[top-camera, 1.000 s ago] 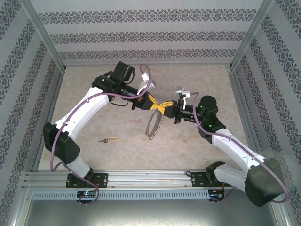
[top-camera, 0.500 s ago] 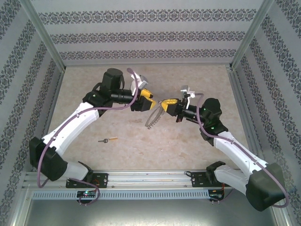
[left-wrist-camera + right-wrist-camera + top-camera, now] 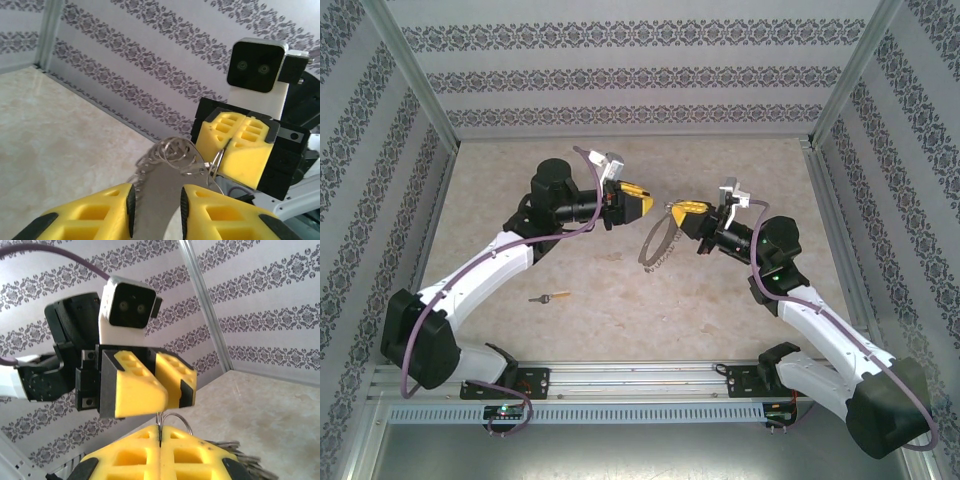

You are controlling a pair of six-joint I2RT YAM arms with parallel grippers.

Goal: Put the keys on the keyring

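Observation:
The keyring (image 3: 656, 240), a thin grey metal loop with small links along it, hangs above the table from my right gripper (image 3: 682, 210), which is shut on it. In the right wrist view the wire (image 3: 176, 419) rises from between my right gripper's (image 3: 160, 432) closed yellow pads. My left gripper (image 3: 638, 204) faces it a short way to the left, open and holding nothing. From the left wrist, my left gripper (image 3: 156, 202) has a clear gap, and beyond it the keyring (image 3: 180, 152) dangles. One small key (image 3: 551, 297), with a brass shaft and a dark head, lies on the table near the left arm.
Patterned walls (image 3: 620, 70) close in the beige table (image 3: 500, 180) on three sides, with aluminium posts at the corners. A metal rail (image 3: 640, 375) carrying both arm bases runs along the near edge.
My left gripper opened, let go of the keyring and moved slightly toward the far wall. My right gripper shifted slightly right and up, and the keyring now hangs from it alone.

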